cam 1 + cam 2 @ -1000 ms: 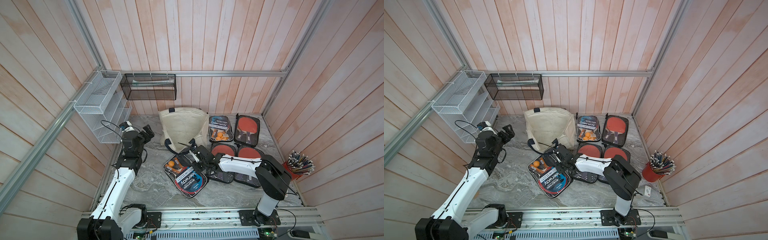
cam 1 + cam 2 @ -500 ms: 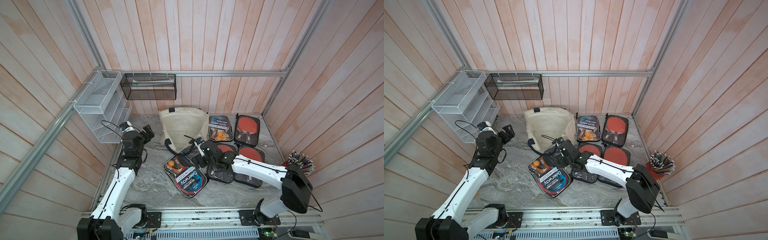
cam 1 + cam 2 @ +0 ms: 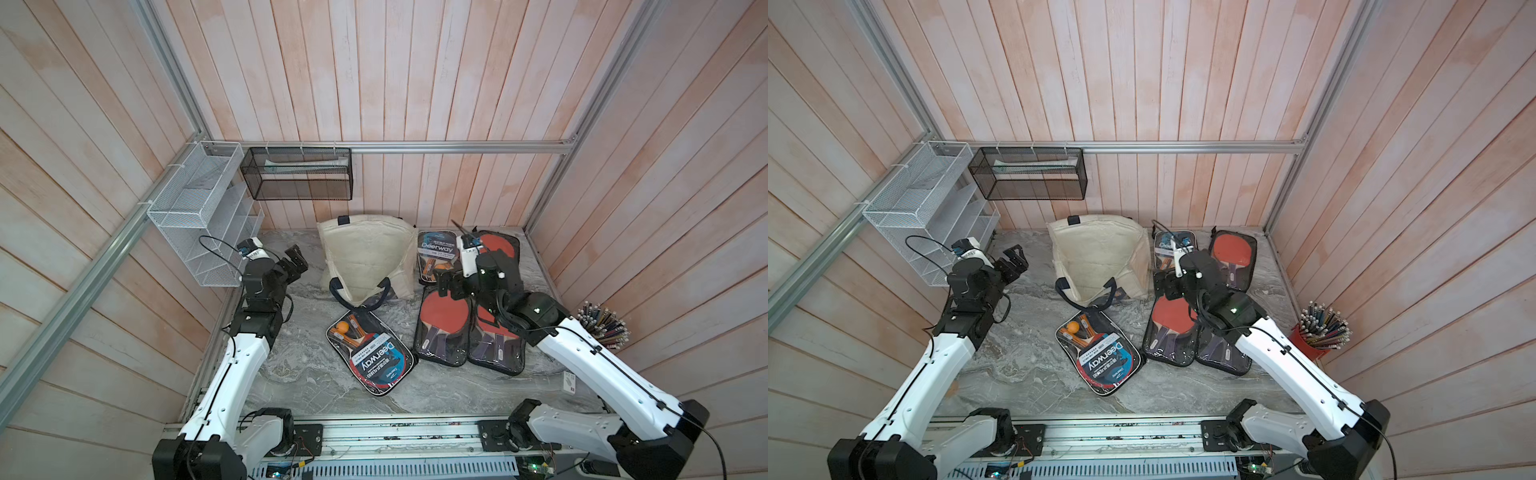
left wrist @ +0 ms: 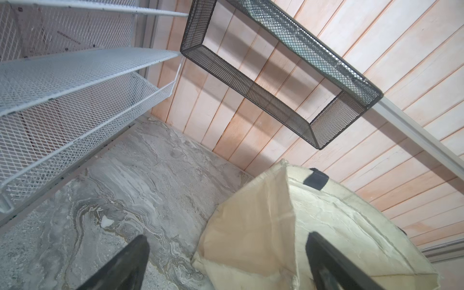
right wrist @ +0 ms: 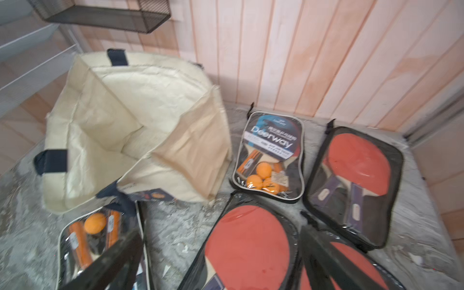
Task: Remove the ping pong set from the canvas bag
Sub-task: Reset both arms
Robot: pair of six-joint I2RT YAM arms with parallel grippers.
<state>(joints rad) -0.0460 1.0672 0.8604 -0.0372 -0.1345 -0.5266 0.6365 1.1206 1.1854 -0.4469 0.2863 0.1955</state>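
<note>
The bag (image 3: 365, 257) stands upright at the back of the table (image 3: 307, 374), mouth open upward; I judge this is so that contents can be lifted out instead of drawn along the surface. One set (image 3: 370, 353) lies flat just in front of the bag, outside it, with the navy handle (image 3: 333, 289) touching its upper end. Four other cases (image 3: 442, 324) sit to the right of the bag, which leaves the mouth unobstructed. In the right wrist view a dark item (image 5: 153, 195) shows under the lip of the bag; it may be a further set, but the picture is too blurred to confirm. The right gripper (image 3: 451, 286) hangs over the red paddle cases beside the bag, jaws apart and holding nothing, forearm reaching in from the front right. The left gripper (image 3: 297, 259) is raised near the white rack (image 3: 199, 224), apart from the bag, jaws also spread wide and empty, angled down toward the bag's rear corner. I read this as a standby pose clear of the working zone.
</note>
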